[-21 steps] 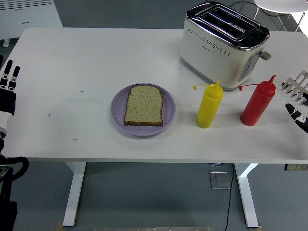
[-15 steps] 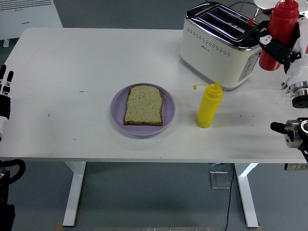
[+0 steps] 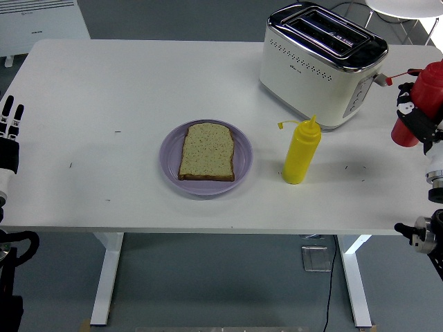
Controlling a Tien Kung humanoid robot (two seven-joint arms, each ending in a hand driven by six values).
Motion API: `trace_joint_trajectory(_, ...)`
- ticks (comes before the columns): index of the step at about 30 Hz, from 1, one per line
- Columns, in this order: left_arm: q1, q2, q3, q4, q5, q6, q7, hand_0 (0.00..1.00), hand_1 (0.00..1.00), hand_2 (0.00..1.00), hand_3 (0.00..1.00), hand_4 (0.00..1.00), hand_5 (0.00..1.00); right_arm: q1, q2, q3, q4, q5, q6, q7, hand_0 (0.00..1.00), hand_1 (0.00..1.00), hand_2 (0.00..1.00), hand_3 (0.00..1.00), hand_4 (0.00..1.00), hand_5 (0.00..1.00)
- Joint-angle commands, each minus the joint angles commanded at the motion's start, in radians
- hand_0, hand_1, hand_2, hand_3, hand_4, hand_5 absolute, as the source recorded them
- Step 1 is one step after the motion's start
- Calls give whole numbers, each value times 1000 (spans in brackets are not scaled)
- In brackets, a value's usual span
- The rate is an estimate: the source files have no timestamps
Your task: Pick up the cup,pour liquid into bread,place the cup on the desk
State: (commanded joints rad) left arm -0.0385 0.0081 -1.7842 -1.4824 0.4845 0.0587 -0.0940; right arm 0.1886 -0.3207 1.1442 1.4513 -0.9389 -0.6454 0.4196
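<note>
- While the right hand (image 3: 419, 123) sits at the right edge of frame, its black fingers are wrapped around the red squeeze bottle (image 3: 418, 102), gripping it.
- Red bottle is held upright or slightly tilted, lifted off the white table (image 3: 138, 90), nozzle and tethered cap pointing left from the hand, toward the toaster (image 3: 321, 62).
- Toaster is just left of the right hand, close to the bottle's tip; cannot tell if they touch.
- Yellow squeeze bottle (image 3: 301, 150) stands upright on the table, left of and below the right hand, apart from it.
- Purple plate (image 3: 206, 158) with the bread slice (image 3: 207, 151) lying flat on it is further left of the right hand, past the yellow bottle, well apart from the held bottle.
- Left hand (image 3: 10, 131) is at the far left edge, fingers straight and relaxed, holding nothing, well apart from the plate.
- Right arm's lower joints show at the lower right corner, below the hand.
</note>
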Motion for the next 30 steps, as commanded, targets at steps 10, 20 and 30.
trace_joint_trajectory(10, -5, 0, 2, 1, -1, 2, 0, 809, 752, 746, 739, 486, 998, -2, 33, -67, -146, 207, 0, 226, 317, 335, 411, 517, 407, 2)
trace_joint_trajectory(20, -7, -1, -3, 1, -1, 2, 0, 809, 751, 746, 738, 487, 998, 33, 60, -121, -225, 287, 0, 226, 361, 343, 412, 519, 399, 2)
trace_joint_trajectory(30, -9, -1, -3, 1, 0, 1, 0, 809, 751, 746, 738, 487, 998, 79, 93, -179, -273, 314, 0, 226, 362, 343, 410, 516, 409, 2)
